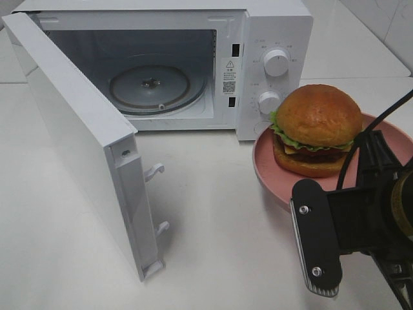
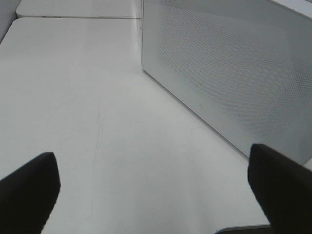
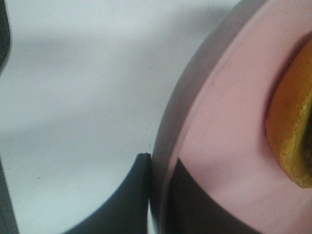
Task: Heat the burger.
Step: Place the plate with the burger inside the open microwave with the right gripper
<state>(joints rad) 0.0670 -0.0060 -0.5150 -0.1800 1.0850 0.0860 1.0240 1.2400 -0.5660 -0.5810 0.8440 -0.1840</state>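
Note:
The burger [image 1: 317,129] sits on a round pink plate [image 1: 264,165] in front of the microwave's control panel. Its golden bun tops lettuce, cheese and a dark patty. My right gripper [image 1: 298,197] reaches in from the lower right and is shut on the plate's near rim. The right wrist view shows the plate's rim [image 3: 214,112] pinched in my right gripper [image 3: 161,165], with the burger's edge [image 3: 292,131] beyond. My left gripper [image 2: 153,170] is open over bare table beside the microwave door [image 2: 234,73]. It is out of the exterior view.
The white microwave [image 1: 271,26] stands at the back with its door [image 1: 77,129] swung wide toward the front left. Its glass turntable [image 1: 148,84] is bare. Two knobs [image 1: 276,62] sit on the panel just behind the plate. A white table [image 1: 213,245] lies below.

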